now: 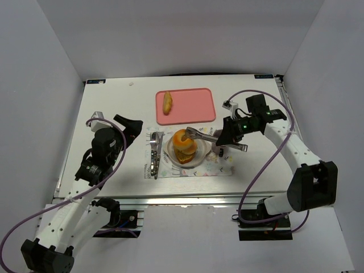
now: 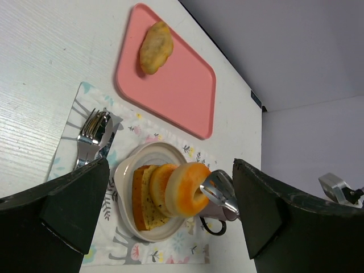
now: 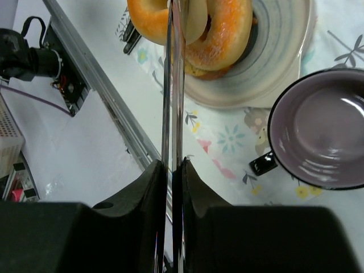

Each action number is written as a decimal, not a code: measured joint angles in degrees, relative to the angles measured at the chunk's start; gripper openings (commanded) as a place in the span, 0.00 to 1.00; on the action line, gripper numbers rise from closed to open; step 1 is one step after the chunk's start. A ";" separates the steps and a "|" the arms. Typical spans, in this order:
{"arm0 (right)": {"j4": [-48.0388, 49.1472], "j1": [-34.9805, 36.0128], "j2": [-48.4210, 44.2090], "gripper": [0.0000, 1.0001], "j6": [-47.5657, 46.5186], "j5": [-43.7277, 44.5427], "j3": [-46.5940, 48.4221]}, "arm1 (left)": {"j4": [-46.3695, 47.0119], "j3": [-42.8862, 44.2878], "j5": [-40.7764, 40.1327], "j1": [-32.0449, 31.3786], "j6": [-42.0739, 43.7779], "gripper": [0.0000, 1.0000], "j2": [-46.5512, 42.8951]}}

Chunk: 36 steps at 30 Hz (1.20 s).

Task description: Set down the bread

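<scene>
My right gripper (image 1: 226, 136) (image 3: 175, 168) is shut on metal tongs (image 1: 203, 135) (image 3: 172, 85). The tongs' tips pinch the rim of a ring-shaped bread (image 1: 181, 138) (image 2: 192, 186) (image 3: 151, 17), which is tilted over the white plate (image 1: 195, 161) (image 2: 126, 170) (image 3: 278, 62). It leans on a second ring bread (image 2: 161, 183) (image 3: 230, 28) and a brown-crusted piece (image 2: 142, 202) on the plate. An oval roll (image 1: 167, 101) (image 2: 155, 46) lies on the pink tray (image 1: 193, 108) (image 2: 176, 85). My left gripper (image 1: 128, 127) is open and empty, left of the plate.
A purple mug (image 3: 318, 136) (image 2: 219, 211) stands right of the plate on a patterned placemat (image 1: 170, 169) (image 2: 74, 148). Cutlery (image 1: 154, 152) (image 2: 94, 133) lies on the mat left of the plate. White walls enclose the table.
</scene>
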 measured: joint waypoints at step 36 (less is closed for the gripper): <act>-0.22 -1.22 -3.23 0.47 -2.71 1.57 1.18 | 0.09 -1.81 0.20 0.00 -0.63 0.98 -1.75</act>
